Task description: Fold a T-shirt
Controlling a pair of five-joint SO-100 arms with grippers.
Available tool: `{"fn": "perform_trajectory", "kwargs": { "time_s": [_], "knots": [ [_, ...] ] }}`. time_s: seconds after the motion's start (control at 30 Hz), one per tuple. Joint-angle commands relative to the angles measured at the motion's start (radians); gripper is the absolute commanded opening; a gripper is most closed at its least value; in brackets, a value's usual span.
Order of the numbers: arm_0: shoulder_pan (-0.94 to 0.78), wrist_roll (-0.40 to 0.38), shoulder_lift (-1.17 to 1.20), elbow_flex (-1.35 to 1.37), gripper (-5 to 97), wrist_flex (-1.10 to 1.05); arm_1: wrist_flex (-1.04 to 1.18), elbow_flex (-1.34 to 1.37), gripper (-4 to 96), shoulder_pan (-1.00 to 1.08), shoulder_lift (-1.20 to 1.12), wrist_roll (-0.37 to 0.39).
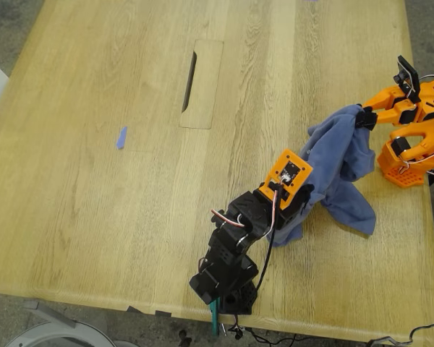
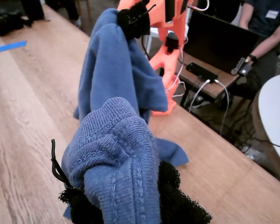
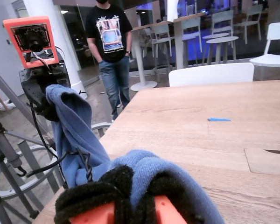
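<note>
In the exterior view, the T-shirt (image 1: 340,155) is a bunched rope of cloth close to the bench (image 1: 94,181) edge on the exterior view's right. It is strung between both arms, with a loose tail draped on the wood. The first end effector (image 1: 306,196), on the black arm, is clamped on the lower end. The second end effector (image 1: 363,116), on the orange arm, is clamped on the upper end.

The first wrist view shows the foam pads pinched on a thick ribbed fold, probably a hem or the collar. The rest of the shirt rises to the other arm in a twisted column.

In the second wrist view, the pads are closed on a wad of several layers. A thin black cable (image 3: 85,163) lies right against the fabric.

Nothing is spread flat yet, so watch three things. If you pull the arms apart hard, a wadded grip could slip out of the foam. That cable could snag the cloth as you move. If you release this close to the edge, the loose tail could drag the shirt off the bench.
</note>
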Motion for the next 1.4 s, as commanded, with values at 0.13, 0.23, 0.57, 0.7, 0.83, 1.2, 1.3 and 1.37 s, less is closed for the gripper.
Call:
{"fn": "perform_trajectory", "kwargs": {
  "time_s": [0.13,0.23,0.57,0.7,0.83,1.2,1.3,1.37],
  "knots": [
    [-0.051,-0.002,0.003,-0.002,0,-0.063,0.012,0.026,1.3,0.015,0.023,0.02],
    [-0.098,-0.002,-0.005,0.011,0,-0.063,0.017,0.048,1.5,0.034,0.026,0.025],
    [-0.291,0.009,0.002,0.206,0,-0.121,-0.081,0.232,2.1,0.14,0.034,0.026],
    [-0.347,0.006,0.028,0.371,0,-0.273,-0.155,0.344,2.1,0.179,0.034,0.025],
    [-0.393,0.006,0.066,0.509,0,-0.374,-0.233,0.437,2.1,0.239,0.028,0.018],
    [-0.511,0.011,0.17,0.813,0,-0.595,-0.489,0.687,2.0,0.374,-0.02,0.017],
    [-0.538,0.012,0.143,0.854,0,-0.68,-0.589,0.712,2.0,0.403,-0.098,0.017],
    [-0.558,0.014,0.124,0.879,0,-0.733,-0.65,0.712,2.0,0.419,-0.167,0.015]
  ]
}}
